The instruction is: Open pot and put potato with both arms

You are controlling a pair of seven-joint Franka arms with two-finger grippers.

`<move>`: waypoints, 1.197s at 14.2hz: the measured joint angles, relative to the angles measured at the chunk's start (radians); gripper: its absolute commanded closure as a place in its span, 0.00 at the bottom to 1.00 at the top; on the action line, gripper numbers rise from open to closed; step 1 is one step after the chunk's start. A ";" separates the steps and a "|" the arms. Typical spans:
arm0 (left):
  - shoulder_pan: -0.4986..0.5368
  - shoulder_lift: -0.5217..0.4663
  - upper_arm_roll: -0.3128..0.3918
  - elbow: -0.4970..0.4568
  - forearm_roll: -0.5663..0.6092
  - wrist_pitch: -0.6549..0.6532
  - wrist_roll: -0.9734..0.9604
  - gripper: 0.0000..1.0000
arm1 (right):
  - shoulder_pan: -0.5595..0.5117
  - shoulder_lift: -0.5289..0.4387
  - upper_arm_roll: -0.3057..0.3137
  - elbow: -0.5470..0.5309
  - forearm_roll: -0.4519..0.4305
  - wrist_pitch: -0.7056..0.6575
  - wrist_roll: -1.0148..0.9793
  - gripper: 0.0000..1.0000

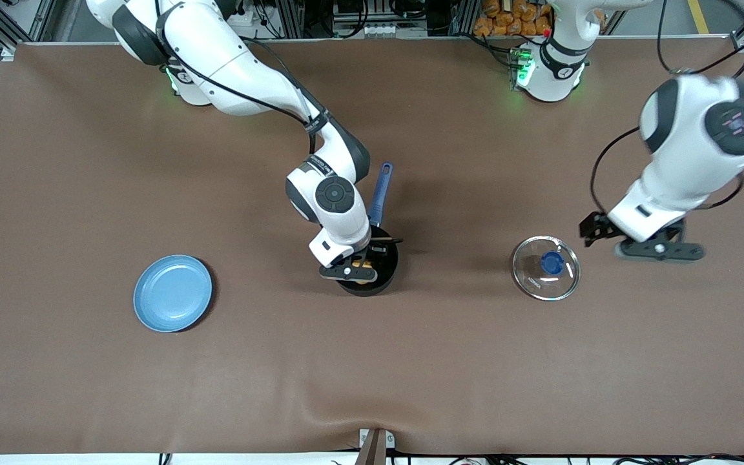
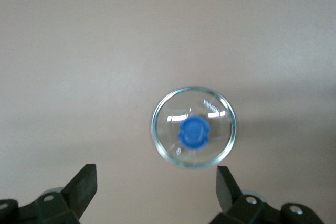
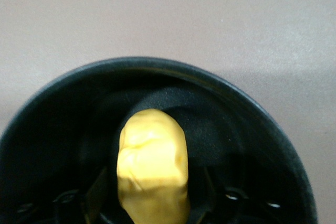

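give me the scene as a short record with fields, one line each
pot: open, mid-table, blue handle pointing toward the robots' bases
potato: inside the pot, between the right gripper's fingers
lid: off the pot, flat on the table toward the left arm's end, blue knob up
right gripper: down in the pot, around the potato
left gripper: open, holding nothing, in the air beside the lid
plate: blue, toward the right arm's end of the table

Faint printed mark on the glass lid (image 2: 194, 128), too blurred to read, no other text legible
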 measured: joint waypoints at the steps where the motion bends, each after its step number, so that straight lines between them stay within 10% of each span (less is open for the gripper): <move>1: 0.000 -0.001 0.000 0.057 -0.007 -0.072 0.000 0.00 | -0.002 -0.003 -0.001 0.004 -0.001 0.000 -0.004 0.00; 8: 0.007 0.001 0.001 0.307 -0.090 -0.337 0.000 0.00 | -0.032 -0.022 -0.001 0.083 -0.001 -0.156 -0.039 0.00; 17: 0.032 0.002 0.012 0.353 -0.119 -0.366 -0.021 0.00 | -0.204 -0.218 -0.006 0.195 -0.001 -0.478 -0.157 0.00</move>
